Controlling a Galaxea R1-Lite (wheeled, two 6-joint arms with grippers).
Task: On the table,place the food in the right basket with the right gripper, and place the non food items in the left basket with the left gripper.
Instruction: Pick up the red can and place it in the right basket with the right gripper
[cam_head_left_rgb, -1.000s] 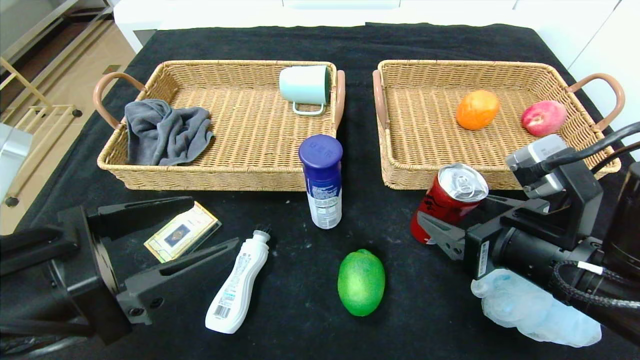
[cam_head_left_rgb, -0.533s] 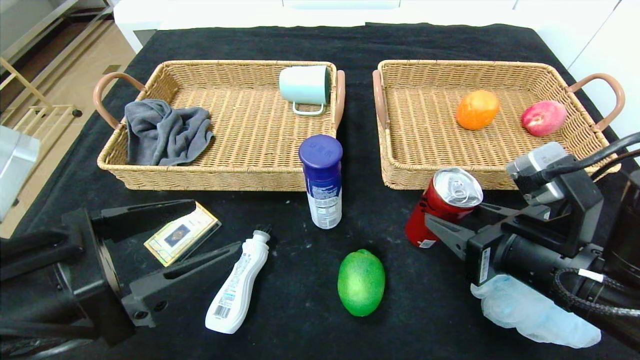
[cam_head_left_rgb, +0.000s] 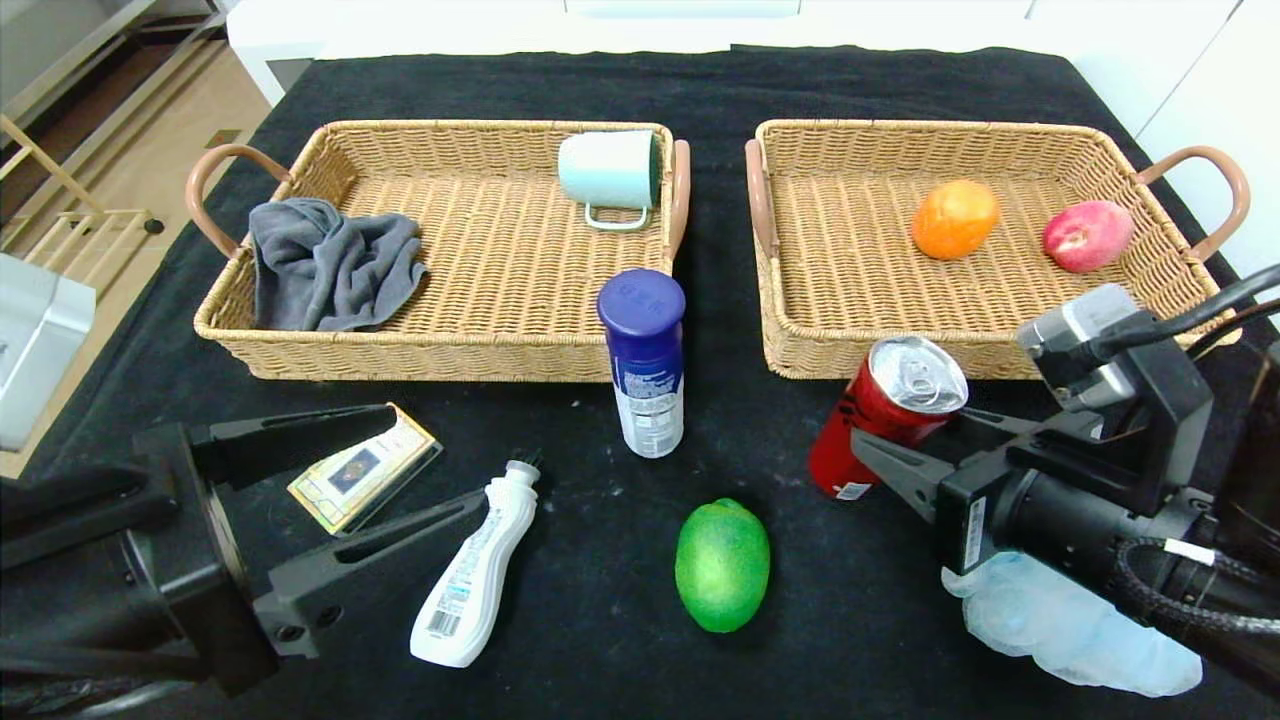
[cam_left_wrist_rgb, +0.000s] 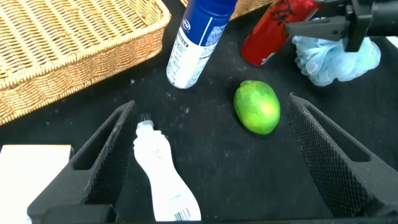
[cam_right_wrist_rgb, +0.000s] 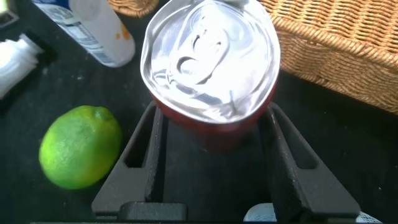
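Clamped the right gripper (cam_right_wrist_rgb: 211, 146) on the tilted red drink can (cam_right_wrist_rgb: 210, 68); needed lifting clear over the wicker basket (cam_head_left_rgb: 770, 300) rim.

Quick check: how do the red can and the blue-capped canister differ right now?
The red can tilts, clamped in the right gripper; the blue-capped canister stands upright, untouched. The can has a silver top, the canister a dark blue cap. Both are in front of the baskets, not in one.

text: none legible | labels on canister (cam_head_left_rgb: 650, 385), bottle (cam_head_left_rgb: 470, 580) unreadable
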